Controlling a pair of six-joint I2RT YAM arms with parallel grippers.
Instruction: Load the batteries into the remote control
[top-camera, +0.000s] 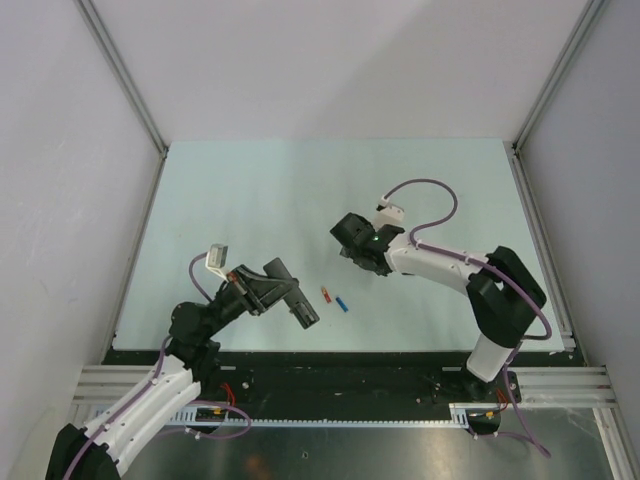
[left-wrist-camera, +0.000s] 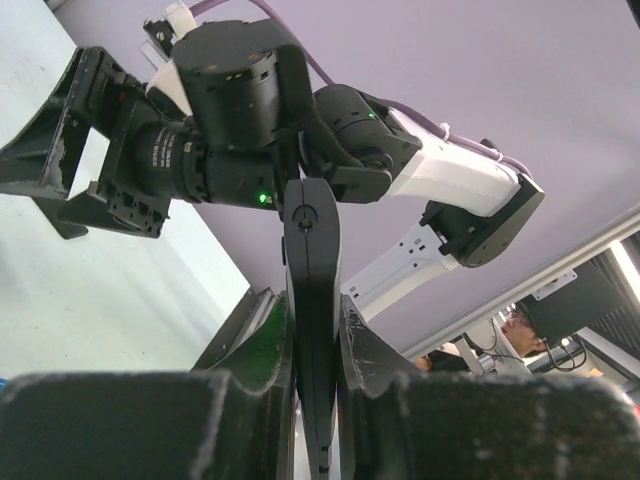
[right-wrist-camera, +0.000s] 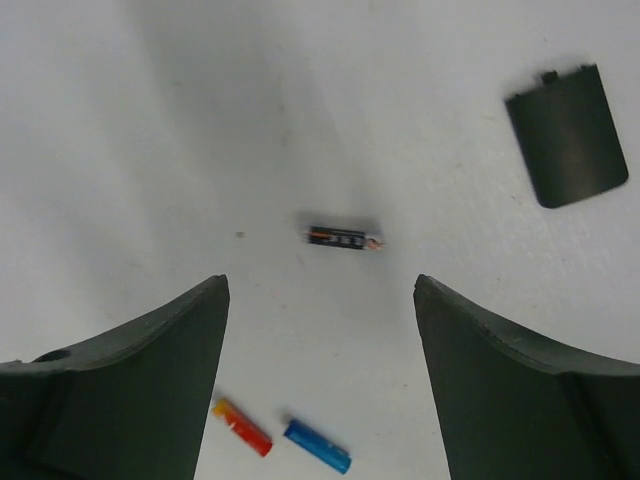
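My left gripper (top-camera: 283, 289) is shut on the remote control (top-camera: 306, 312), a slim black bar that sticks out past the fingers toward the table's middle. In the left wrist view the remote (left-wrist-camera: 310, 230) stands edge-on between the jaws. My right gripper (top-camera: 352, 243) is open and points down over the table. In the right wrist view it (right-wrist-camera: 320, 285) hovers above a dark battery (right-wrist-camera: 343, 240). A red-orange battery (right-wrist-camera: 241, 427) and a bright blue battery (right-wrist-camera: 316, 446) lie side by side nearer; they also show in the top view as red-orange (top-camera: 325, 294) and blue (top-camera: 341, 303). The purple-blue battery is out of view.
A black battery cover (right-wrist-camera: 567, 135) lies flat on the table, right of the dark battery in the right wrist view. The pale table (top-camera: 250, 190) has metal rails along its left, right and near edges. The right arm (left-wrist-camera: 440, 180) fills the left wrist view behind the remote.
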